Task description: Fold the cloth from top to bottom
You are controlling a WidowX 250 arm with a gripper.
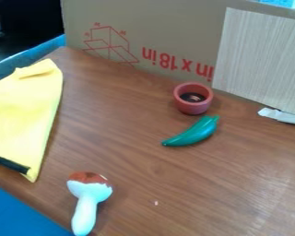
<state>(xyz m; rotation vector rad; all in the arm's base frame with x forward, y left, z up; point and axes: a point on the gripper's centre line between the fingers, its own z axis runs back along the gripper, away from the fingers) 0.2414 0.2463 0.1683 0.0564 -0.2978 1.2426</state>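
Yellow cloth (pixel 24 110) at left of table (pixel 174 184). Likely light, limp, hard to damage. I'd pinch the far edge at the fold, which looks raised, though hard to be sure. Can't tell gripper state.
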